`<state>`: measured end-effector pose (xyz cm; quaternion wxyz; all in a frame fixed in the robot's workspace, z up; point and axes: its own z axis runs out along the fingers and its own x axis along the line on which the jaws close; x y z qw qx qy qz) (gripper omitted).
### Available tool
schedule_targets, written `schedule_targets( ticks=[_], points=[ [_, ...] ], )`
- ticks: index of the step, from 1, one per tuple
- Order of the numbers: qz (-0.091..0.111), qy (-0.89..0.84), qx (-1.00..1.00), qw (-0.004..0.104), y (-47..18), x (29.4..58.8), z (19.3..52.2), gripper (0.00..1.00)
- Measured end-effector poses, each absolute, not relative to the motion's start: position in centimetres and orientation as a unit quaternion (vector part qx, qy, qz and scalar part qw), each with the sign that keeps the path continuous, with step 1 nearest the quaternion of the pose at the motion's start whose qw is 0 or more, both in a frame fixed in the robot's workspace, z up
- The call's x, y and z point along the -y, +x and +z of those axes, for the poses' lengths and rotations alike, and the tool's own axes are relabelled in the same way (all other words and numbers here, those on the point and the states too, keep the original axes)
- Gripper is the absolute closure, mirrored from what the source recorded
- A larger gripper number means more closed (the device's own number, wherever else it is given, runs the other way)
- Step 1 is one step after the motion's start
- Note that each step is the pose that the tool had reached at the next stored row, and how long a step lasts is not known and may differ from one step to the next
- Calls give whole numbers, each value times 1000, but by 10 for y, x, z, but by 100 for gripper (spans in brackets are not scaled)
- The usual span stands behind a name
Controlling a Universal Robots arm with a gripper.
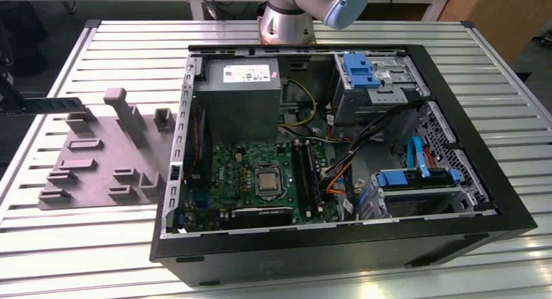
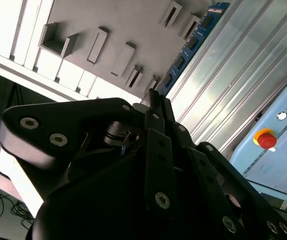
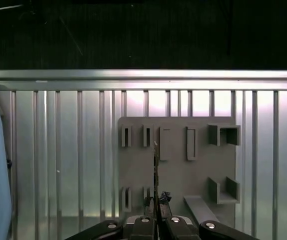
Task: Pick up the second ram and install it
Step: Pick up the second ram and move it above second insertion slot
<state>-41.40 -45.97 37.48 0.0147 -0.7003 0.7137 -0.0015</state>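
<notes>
My gripper (image 3: 156, 200) is shut on the second ram (image 3: 156, 167), a thin dark blue-green stick seen edge-on above the grey moulded tray (image 3: 176, 172). In the second wrist view the second ram (image 2: 193, 42) sticks out past the black fingers (image 2: 158, 145) toward the tray (image 2: 133, 25). At the exterior view's left edge the gripper (image 1: 17, 106) holds the second ram (image 1: 59, 105) level in the air, a little above and beside the tray (image 1: 95, 163). The black memory sockets (image 1: 304, 173) lie on the motherboard inside the open computer case (image 1: 483, 202), far from the gripper.
The case lies on its side on a ribbed aluminium table (image 1: 103, 247), with a power supply (image 1: 237, 95), drive cages (image 1: 371, 79) and loose cables (image 1: 340, 170) inside. A pale blue pendant with a red button (image 2: 266, 139) lies on the table. The arm's base (image 1: 289, 18) stands behind the case.
</notes>
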Motion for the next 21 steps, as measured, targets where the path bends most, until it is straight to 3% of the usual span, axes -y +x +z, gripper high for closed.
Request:
schedule_targets(
  ticks=[21],
  points=[
    [-2,-700,-714,15,-414,460,394,86]
  ],
)
